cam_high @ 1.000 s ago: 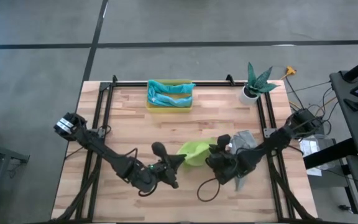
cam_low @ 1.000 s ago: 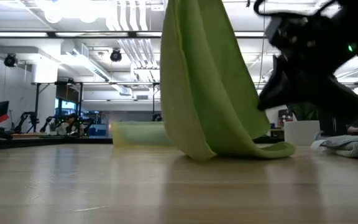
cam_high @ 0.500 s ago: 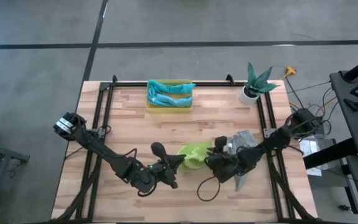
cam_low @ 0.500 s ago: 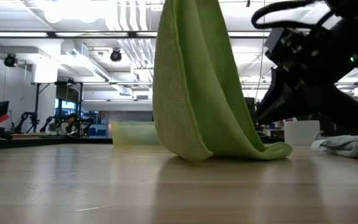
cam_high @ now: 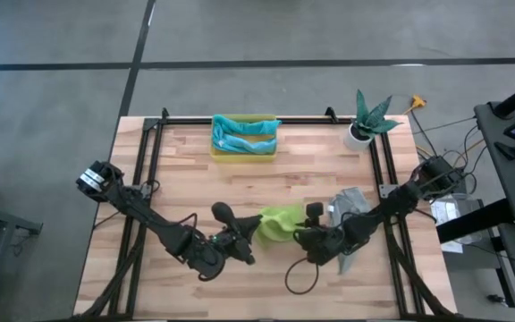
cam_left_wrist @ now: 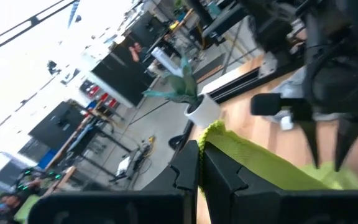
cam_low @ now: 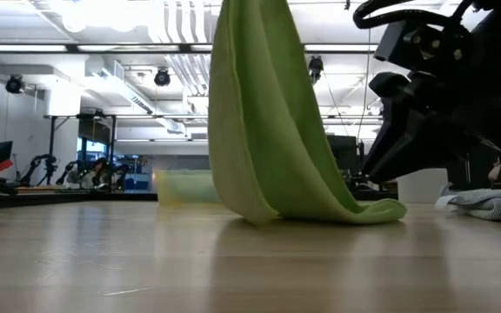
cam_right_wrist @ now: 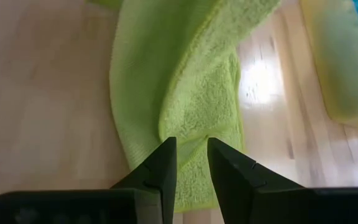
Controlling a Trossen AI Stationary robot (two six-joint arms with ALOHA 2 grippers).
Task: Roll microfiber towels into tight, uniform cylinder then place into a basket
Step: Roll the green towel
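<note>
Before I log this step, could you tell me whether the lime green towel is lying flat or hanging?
Hanging: the lime green towel drapes from above, only its lower edge trailing on the table.

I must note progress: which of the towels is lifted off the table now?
The lime green towel: the left hand pinches its top edge, so it hangs with only its bottom on the wood. The grey towel lies flat; the teal ones sit in the basket.
</note>
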